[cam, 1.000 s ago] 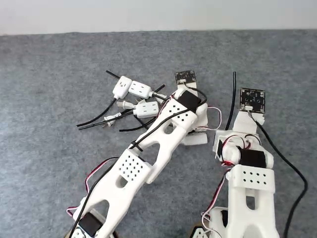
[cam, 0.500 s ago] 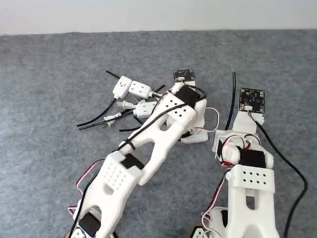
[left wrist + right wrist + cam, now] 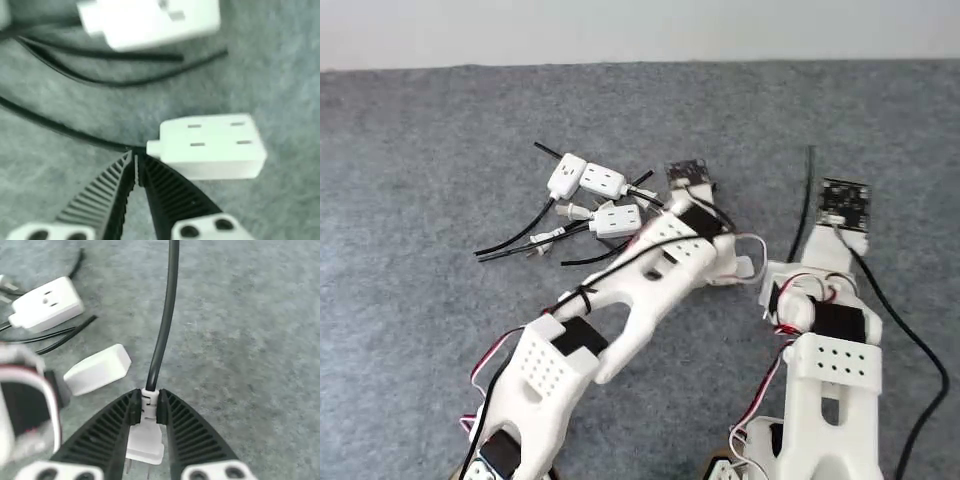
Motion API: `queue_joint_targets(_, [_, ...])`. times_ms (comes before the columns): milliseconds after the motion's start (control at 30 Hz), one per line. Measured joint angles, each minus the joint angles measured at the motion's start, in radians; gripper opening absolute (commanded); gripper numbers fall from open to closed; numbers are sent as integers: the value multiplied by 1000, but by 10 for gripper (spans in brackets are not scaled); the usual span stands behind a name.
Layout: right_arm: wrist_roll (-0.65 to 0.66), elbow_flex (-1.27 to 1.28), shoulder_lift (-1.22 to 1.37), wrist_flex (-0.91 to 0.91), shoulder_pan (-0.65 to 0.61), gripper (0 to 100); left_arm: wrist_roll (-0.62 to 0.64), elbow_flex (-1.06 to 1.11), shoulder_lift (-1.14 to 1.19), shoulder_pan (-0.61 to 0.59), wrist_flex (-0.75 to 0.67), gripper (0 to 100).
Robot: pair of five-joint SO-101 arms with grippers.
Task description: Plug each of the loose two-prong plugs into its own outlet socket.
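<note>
My right gripper (image 3: pixel 146 401) is shut on a white two-prong plug (image 3: pixel 145 437), and the plug's black cord (image 3: pixel 167 315) runs away over the carpet. My left gripper (image 3: pixel 134 159) is shut on the black cord right at the neck of a white outlet socket (image 3: pixel 210 146). That socket (image 3: pixel 97 369) lies just beside the held plug, with its end toward it. In the high view the left arm (image 3: pixel 650 275) reaches to the middle, next to the right arm (image 3: pixel 830 340). Two more sockets (image 3: pixel 585 178) (image 3: pixel 617 220) and loose plugs (image 3: pixel 570 211) lie in a tangle farther left.
Black cords (image 3: pixel 515 240) trail from the tangle toward the left over the grey carpet (image 3: pixel 420 150). Another white socket (image 3: pixel 47 302) lies behind the held one. A pale wall (image 3: pixel 640 30) borders the far edge.
The left arm has moved only slightly. The right arm has shifted slightly right with its plug and cord.
</note>
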Motion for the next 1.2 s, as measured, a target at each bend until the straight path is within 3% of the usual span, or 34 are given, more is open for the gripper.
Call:
queue_joint_targets(233, [0, 0, 0, 0, 87, 9, 15, 15, -20, 72, -9, 12])
queue_joint_targets(433, [8, 0, 0, 2, 135, 9, 11, 138, -170, 106, -46, 12])
queue_joint_targets(633, [26, 0, 0, 18, 258, 9, -106, 382, -348, 153, -198, 12])
queue_joint_targets(833, [74, 0, 0, 18, 397, 9, -295, 621, -456, 141, -442, 13])
queue_joint_targets(1000, [104, 43, -3, 11, 417, 9, -305, 626, -439, 40, -647, 13])
queue_joint_targets(1133, [107, 95, -3, -54, 417, 9, -305, 528, -351, 26, -660, 18])
queue_joint_targets(1200, [107, 103, -3, -64, 414, 9, -331, 462, -308, 26, -635, 69])
